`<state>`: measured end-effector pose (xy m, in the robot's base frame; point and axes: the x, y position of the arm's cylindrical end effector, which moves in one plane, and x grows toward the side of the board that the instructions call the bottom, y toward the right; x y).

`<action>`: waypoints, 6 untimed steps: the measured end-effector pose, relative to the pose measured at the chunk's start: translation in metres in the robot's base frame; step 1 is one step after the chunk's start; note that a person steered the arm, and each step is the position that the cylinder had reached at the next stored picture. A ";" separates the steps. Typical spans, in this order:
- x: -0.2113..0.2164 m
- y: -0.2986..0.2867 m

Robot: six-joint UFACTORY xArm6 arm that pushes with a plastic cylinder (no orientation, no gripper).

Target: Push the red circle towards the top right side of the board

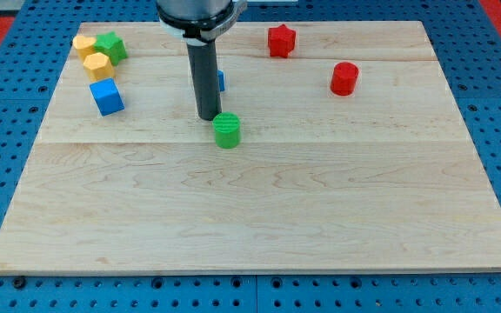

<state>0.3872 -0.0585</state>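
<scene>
The red circle (344, 78), a short cylinder, stands on the wooden board (259, 200) at the upper right. My tip (208, 117) rests on the board left of centre, well to the left of the red circle. It is just up and left of the green circle (227, 130), close to it. A blue block (220, 81) is mostly hidden behind the rod.
A red star (281, 40) lies near the top edge. At the upper left stand a green star (110, 46), a yellow heart, a yellow hexagon block (83, 43) (97, 65) and a blue cube (107, 96). A blue pegboard (7, 130) surrounds the board.
</scene>
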 end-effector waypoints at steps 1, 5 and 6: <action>-0.001 0.064; -0.060 0.200; -0.041 0.211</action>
